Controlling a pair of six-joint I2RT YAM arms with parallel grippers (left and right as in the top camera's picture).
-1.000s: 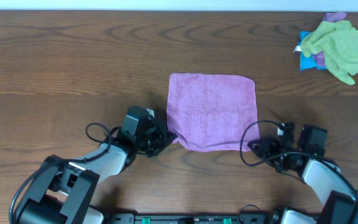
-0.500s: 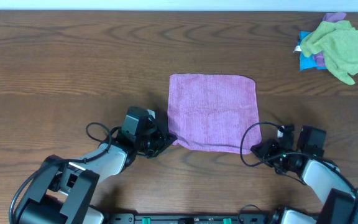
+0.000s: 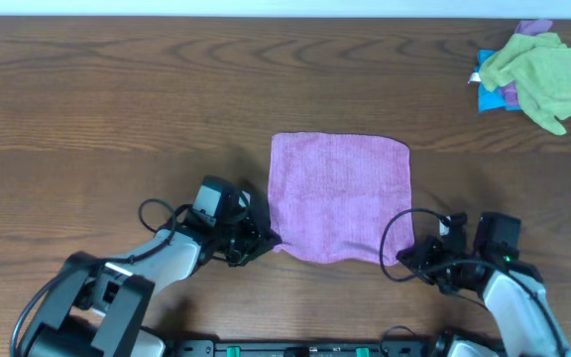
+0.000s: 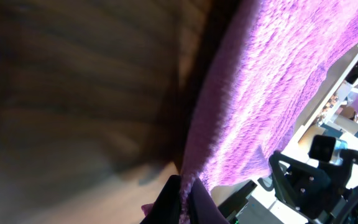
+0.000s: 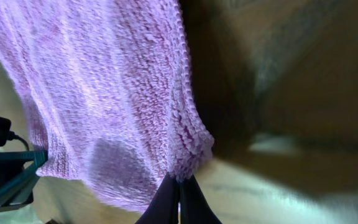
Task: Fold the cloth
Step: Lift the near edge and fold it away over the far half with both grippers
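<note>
The left gripper point(image 3: 270, 242) and right gripper point(image 3: 402, 260) each pinch shut on a near corner of the fuzzy lilac square cloth point(image 3: 340, 196). It has slid closer.

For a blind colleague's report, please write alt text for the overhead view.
A lilac cloth lies spread on a wooden table, with the left gripper and the right gripper each shut on one of its near corners. A pile of cloths, yellow-green on top, sits near the table's far right corner.
</note>
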